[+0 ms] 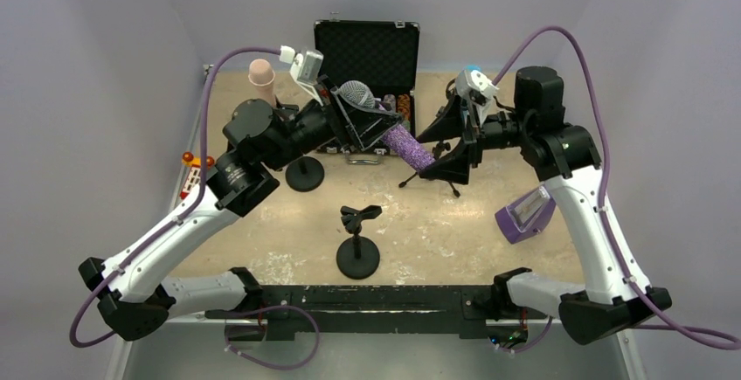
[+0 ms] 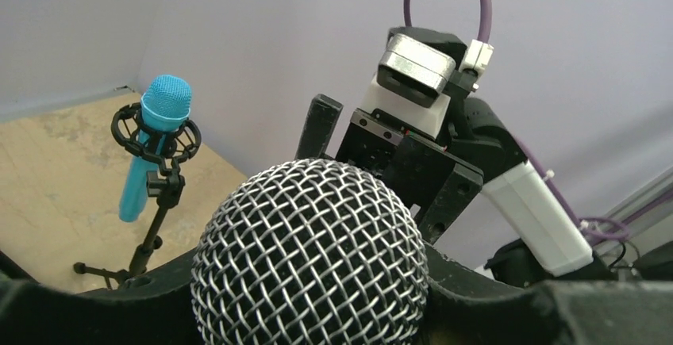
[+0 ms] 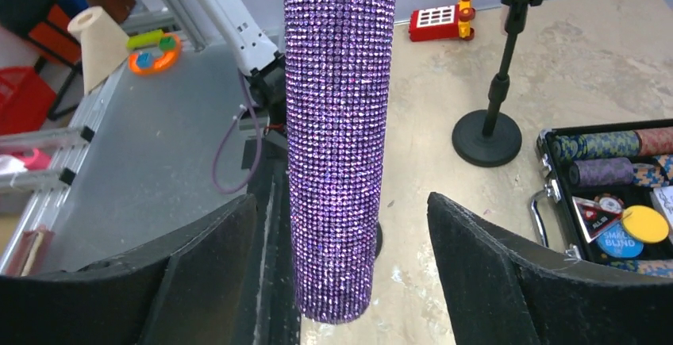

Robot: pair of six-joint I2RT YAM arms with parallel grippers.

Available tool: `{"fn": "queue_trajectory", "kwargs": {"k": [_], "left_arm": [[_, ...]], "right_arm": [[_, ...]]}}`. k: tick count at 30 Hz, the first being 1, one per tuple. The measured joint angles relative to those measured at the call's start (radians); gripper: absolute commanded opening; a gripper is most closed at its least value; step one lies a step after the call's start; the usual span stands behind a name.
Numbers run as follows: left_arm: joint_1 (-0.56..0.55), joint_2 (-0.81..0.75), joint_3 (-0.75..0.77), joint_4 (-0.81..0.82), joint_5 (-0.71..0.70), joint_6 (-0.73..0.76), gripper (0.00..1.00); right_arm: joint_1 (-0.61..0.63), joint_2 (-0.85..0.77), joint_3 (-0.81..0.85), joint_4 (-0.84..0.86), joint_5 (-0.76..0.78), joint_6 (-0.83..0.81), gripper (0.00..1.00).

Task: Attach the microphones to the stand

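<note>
My left gripper (image 1: 354, 122) is shut on a microphone with a silver mesh head (image 1: 356, 94) and a purple glitter handle (image 1: 407, 146), held in the air and tilted. The mesh head fills the lower middle of the left wrist view (image 2: 309, 254). My right gripper (image 1: 425, 155) is open, one finger on each side of the handle's lower end (image 3: 337, 139), not touching it. A blue microphone (image 2: 163, 123) sits in the shock mount of a tripod stand (image 1: 452, 183) behind my right gripper. Of two round-base stands, the one with a clip (image 1: 358, 240) in front is empty, and the one (image 1: 304, 173) to the left holds a beige microphone.
An open black case (image 1: 367, 48) with poker chips (image 3: 611, 170) stands at the back. A purple device (image 1: 524, 214) lies under my right arm. A red toy (image 1: 192, 170) sits at the left edge, and the beige microphone (image 1: 261, 74) at the back left.
</note>
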Motion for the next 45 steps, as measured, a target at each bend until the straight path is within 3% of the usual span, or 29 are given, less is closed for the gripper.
{"fn": "queue_trajectory", "kwargs": {"k": [6,12,18,27,30,31,34,36,41,42,45], "left_arm": [[0.000,0.027,0.111,-0.106,0.096,0.115,0.00],[0.000,0.072,0.151,-0.159,0.153,0.163,0.00],[0.000,0.091,0.155,-0.184,0.171,0.185,0.00],[-0.003,0.108,0.156,-0.136,0.178,0.183,0.00],[-0.006,0.116,0.159,-0.111,0.177,0.181,0.00],[-0.008,0.118,0.159,-0.102,0.177,0.176,0.00],[-0.009,0.121,0.159,-0.088,0.171,0.179,0.00],[-0.004,0.123,0.159,-0.085,0.156,0.164,0.02],[-0.013,0.103,0.142,-0.085,0.150,0.167,0.87],[-0.013,0.086,0.122,-0.084,0.150,0.167,0.97],[-0.013,-0.004,0.042,-0.085,0.139,0.168,0.99]], "right_arm": [[0.063,0.087,0.114,-0.197,0.008,-0.209,0.84],[0.128,0.096,0.084,-0.224,0.048,-0.224,0.79],[0.150,0.074,0.003,-0.113,0.048,-0.095,0.84],[0.153,0.048,-0.120,0.154,0.024,0.184,0.79],[0.161,0.050,-0.140,0.209,0.020,0.240,0.66],[0.162,0.051,-0.142,0.222,0.018,0.254,0.54],[0.169,0.051,-0.146,0.257,-0.013,0.279,0.05],[0.177,0.048,-0.146,0.283,-0.037,0.276,0.00],[0.177,0.031,-0.161,0.280,-0.037,0.237,0.00],[0.174,0.021,-0.174,0.278,-0.036,0.225,0.00],[0.156,-0.019,-0.227,0.262,-0.049,0.189,0.00]]}}
